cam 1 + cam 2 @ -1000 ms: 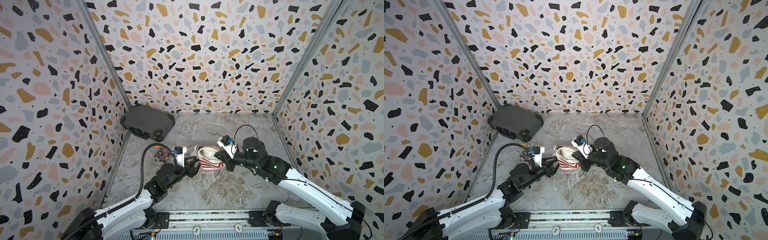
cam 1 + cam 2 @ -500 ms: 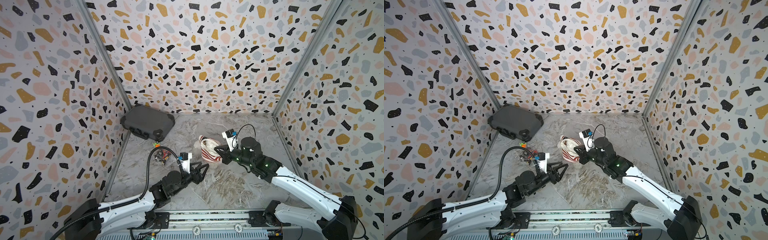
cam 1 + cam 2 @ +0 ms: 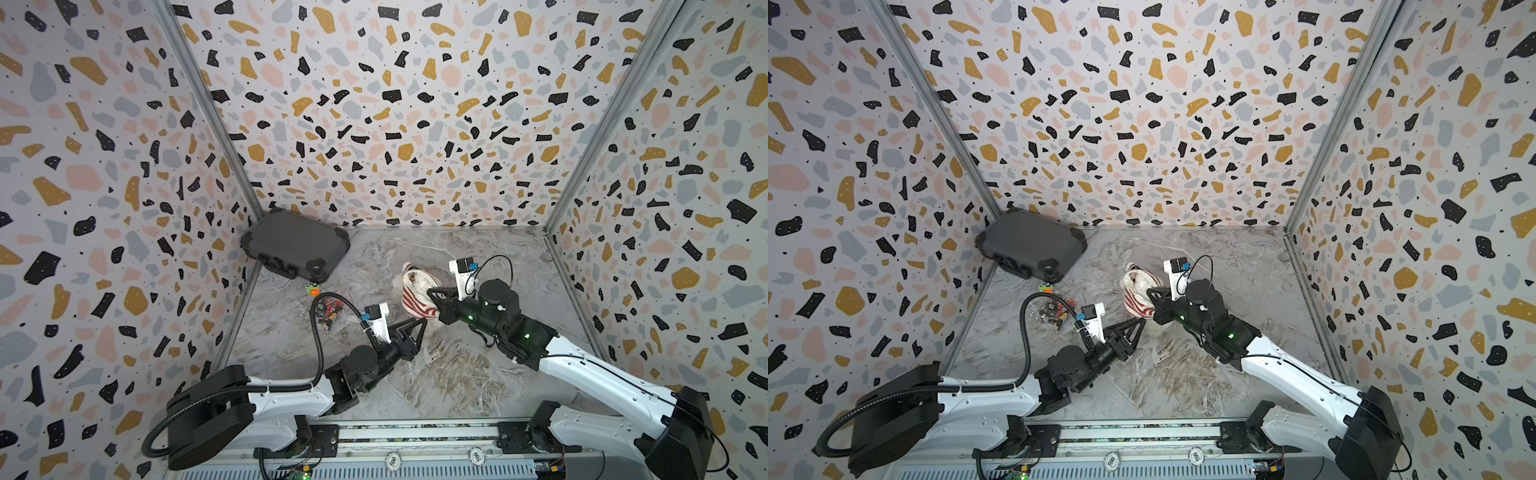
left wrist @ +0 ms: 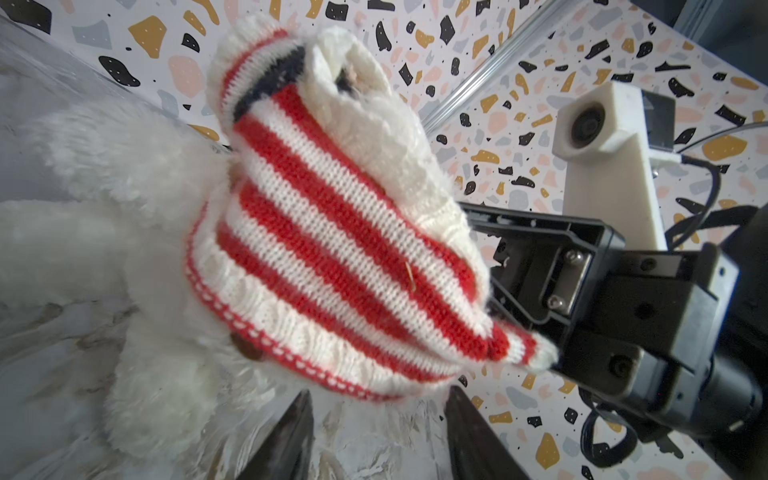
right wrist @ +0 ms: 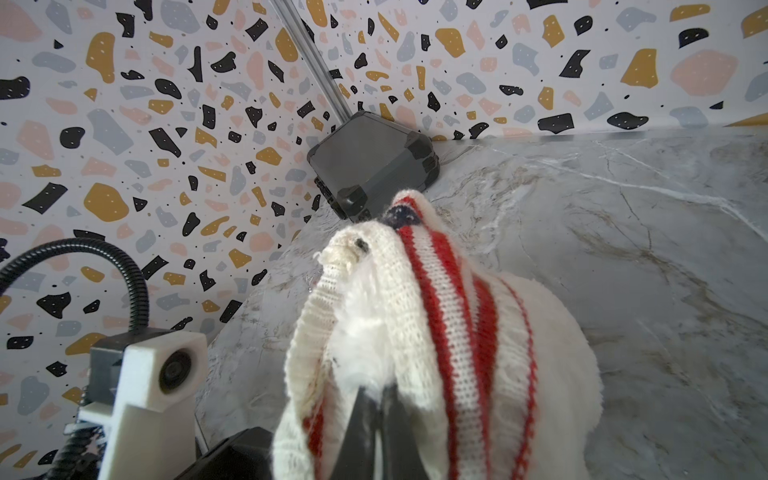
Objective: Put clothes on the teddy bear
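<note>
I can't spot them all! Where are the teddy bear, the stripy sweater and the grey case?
teddy bear [image 4: 83,249]: left wrist view, fluffy white fur.
sweater [image 4: 332,249]: left wrist view, striped middle.
case [image 3: 293,243]: in a top view, flat lid.

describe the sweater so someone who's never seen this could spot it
Look at the marbled floor inside the speckled walls, near its middle, where the right gripper is shut on a knit edge. That knit is the sweater, pulled partly over the teddy bear: its red and white stripes set it apart from the plain fluffy white bear.
</note>
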Controlling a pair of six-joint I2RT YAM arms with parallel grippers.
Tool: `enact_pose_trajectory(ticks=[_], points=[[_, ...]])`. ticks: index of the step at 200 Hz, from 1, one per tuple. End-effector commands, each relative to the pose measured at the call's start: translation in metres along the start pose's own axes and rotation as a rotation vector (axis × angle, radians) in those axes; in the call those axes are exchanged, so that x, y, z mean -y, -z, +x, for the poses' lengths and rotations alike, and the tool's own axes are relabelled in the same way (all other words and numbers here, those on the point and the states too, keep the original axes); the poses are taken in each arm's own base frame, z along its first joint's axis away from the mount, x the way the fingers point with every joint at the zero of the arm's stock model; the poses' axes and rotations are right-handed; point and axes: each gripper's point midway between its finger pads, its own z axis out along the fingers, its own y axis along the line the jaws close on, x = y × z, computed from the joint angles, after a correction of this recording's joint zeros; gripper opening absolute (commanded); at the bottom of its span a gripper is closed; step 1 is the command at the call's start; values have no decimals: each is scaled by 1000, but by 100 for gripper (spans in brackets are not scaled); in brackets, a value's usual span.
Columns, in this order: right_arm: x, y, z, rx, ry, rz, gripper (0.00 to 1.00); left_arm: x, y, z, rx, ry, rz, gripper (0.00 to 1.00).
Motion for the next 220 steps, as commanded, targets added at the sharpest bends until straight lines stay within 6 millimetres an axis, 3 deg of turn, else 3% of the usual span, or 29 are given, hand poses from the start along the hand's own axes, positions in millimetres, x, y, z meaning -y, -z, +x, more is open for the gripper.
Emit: enact_pose_trajectory(ticks=[1, 50, 109, 143, 176, 220], points=[[-12, 10, -26, 105, -17, -26, 0, 25, -6, -25, 115, 145, 79, 50], [-12, 9, -22, 112, -32, -34, 0, 30, -17, -16, 108, 213, 88, 46], [-6, 13, -19, 128, -40, -12, 0, 28, -24, 2, 75, 258, 72, 32], [-5, 14, -16, 127, -43, -8, 0, 25, -29, 10, 57, 259, 56, 13], [-3, 16, -17, 136, -47, 2, 0, 24, -31, 21, 21, 256, 49, 4], [-3, 21, -20, 149, -44, 9, 0, 2, -32, 53, -83, 205, -38, 0]])
